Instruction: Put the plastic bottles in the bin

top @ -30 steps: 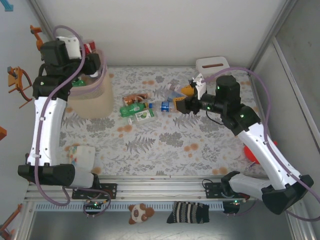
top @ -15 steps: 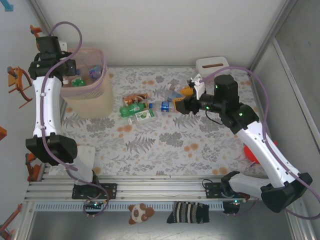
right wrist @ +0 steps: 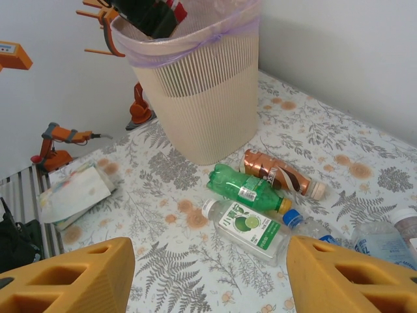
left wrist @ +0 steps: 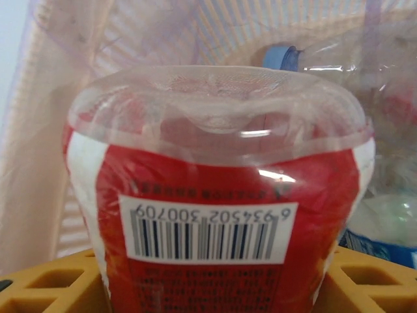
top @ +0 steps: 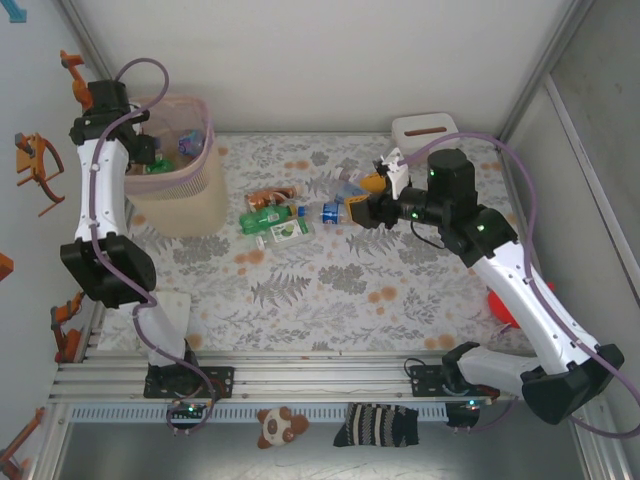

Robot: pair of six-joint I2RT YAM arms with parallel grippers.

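Note:
My left gripper point(top: 148, 155) reaches into the bin point(top: 180, 195), a tall pale ribbed basket at the back left. In the left wrist view it point(left wrist: 215, 277) is opening around a clear bottle with a red label point(left wrist: 221, 215), base pointing away. A blue-capped bottle point(left wrist: 281, 57) lies deeper in the bin. My right gripper point(top: 352, 212) hovers open over mid-table, nothing between its fingers point(right wrist: 71, 277). Ahead of it lie a green bottle point(right wrist: 244, 186), a clear lime-labelled bottle point(right wrist: 251, 228), a copper-wrapped bottle point(right wrist: 280, 173) and a blue-capped clear bottle point(right wrist: 313, 229).
A white-pink slotted box point(top: 425, 128) stands at the back right. A white packet point(top: 165, 310) lies near the left arm's base. A red object point(top: 500, 305) sits under the right arm. A plush toy point(top: 278, 425) and a striped sock point(top: 378, 425) lie beyond the near rail.
The left arm has swung its wrist from over the bin's rim round to the left side, and the gripper now sits lower inside the bin. The right arm has not moved.

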